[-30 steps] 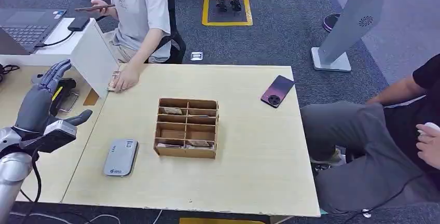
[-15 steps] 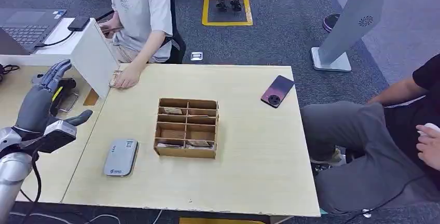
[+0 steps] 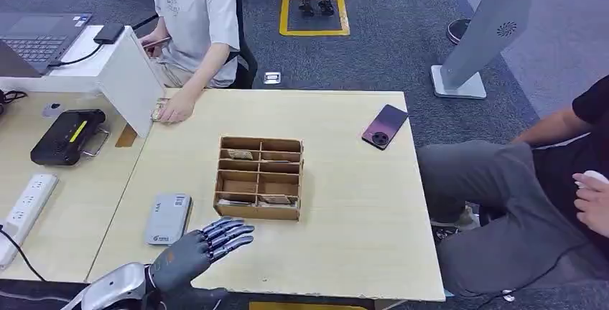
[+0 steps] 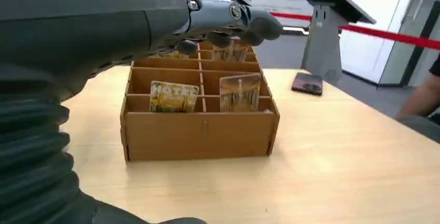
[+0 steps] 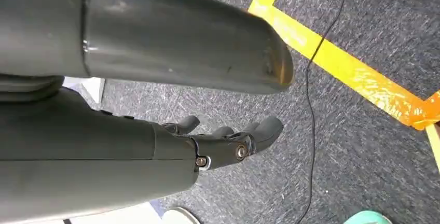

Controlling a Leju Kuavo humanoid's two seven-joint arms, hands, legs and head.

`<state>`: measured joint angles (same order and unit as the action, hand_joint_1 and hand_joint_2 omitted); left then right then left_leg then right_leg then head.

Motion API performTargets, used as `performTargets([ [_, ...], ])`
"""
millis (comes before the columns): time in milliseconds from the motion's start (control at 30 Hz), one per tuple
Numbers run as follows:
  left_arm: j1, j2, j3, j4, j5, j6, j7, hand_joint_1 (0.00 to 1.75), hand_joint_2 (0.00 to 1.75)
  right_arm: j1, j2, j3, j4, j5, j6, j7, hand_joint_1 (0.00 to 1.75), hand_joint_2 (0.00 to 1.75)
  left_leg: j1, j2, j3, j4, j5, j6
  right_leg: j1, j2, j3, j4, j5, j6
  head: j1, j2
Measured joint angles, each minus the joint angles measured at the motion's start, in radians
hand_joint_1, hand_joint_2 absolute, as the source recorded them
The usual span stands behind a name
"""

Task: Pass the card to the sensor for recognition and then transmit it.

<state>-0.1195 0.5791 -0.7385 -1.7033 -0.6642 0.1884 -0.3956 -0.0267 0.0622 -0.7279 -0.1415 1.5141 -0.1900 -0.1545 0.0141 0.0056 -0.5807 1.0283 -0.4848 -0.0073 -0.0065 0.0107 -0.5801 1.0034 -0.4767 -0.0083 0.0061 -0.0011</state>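
Observation:
A wooden divided box [image 3: 257, 211] stands mid-table with cards upright in several compartments, one of them at the near right [image 3: 275, 198]. The grey card sensor [image 3: 167, 218] lies flat to its left. My left hand [image 3: 197, 249] hovers at the table's front edge, just short of the box, fingers stretched out and spread, holding nothing. In the left wrist view its fingers [image 4: 223, 19] reach over the box [image 4: 200, 133], above a yellow card [image 4: 174, 96] and a paler card [image 4: 239, 93]. My right hand [image 5: 228, 138] hangs over the carpet, fingers loosely bent, empty.
A dark red phone [image 3: 384, 125] lies at the table's far right. A person at the far side rests a hand [image 3: 172, 109] on the table beside a white panel [image 3: 133, 80]. Another person [image 3: 546, 181] sits at the right. A black device [image 3: 66, 136] and a power strip [image 3: 25, 199] lie on the left desk.
My left hand has dropped from its raised spot over the left desk and now sits low at the table's front edge before the box. The far person's phone hand has lowered.

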Motion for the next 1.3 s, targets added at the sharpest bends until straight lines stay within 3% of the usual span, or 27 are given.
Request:
performTargets([
  [433, 0.002, 0.013, -0.02, -0.016, -0.004, -0.024, -0.024, 0.0, 1.75, 0.001, 0.0, -0.001, 0.003, -0.003, 0.002, 0.001, 0.0, 0.0, 0.0, 0.0, 0.0, 0.0, 0.0, 0.0, 0.0, 0.0, 0.001, 0.0, 0.0, 0.0, 0.0, 0.0],
  [900, 0.002, -0.055, 0.018, -0.012, -0.093, 0.063, 0.097, 0.0, 1.75, 0.002, 0.0, -0.009, 0.004, -0.006, 0.011, 0.006, 0.0, 0.0, 0.0, 0.0, 0.0, 0.0, 0.0, 0.0, 0.0, -0.001, 0.001, 0.0, 0.0, 0.0, 0.0, 0.0],
  [1133, 0.002, -0.073, 0.044, 0.016, -0.252, 0.149, 0.183, 0.0, 1.75, 0.002, 0.0, -0.016, 0.006, -0.006, 0.011, 0.014, 0.0, 0.0, 0.0, 0.0, 0.0, 0.0, 0.0, 0.0, 0.0, -0.001, 0.001, 0.0, 0.0, 0.0, 0.0, 0.0],
  [1300, 0.002, -0.08, 0.05, 0.052, -0.291, 0.171, 0.203, 0.0, 1.75, 0.002, 0.0, -0.016, 0.007, -0.005, 0.011, 0.014, 0.0, 0.0, 0.0, 0.0, 0.0, 0.0, 0.0, 0.0, 0.0, -0.001, 0.001, 0.0, 0.0, 0.0, 0.0, 0.0],
])
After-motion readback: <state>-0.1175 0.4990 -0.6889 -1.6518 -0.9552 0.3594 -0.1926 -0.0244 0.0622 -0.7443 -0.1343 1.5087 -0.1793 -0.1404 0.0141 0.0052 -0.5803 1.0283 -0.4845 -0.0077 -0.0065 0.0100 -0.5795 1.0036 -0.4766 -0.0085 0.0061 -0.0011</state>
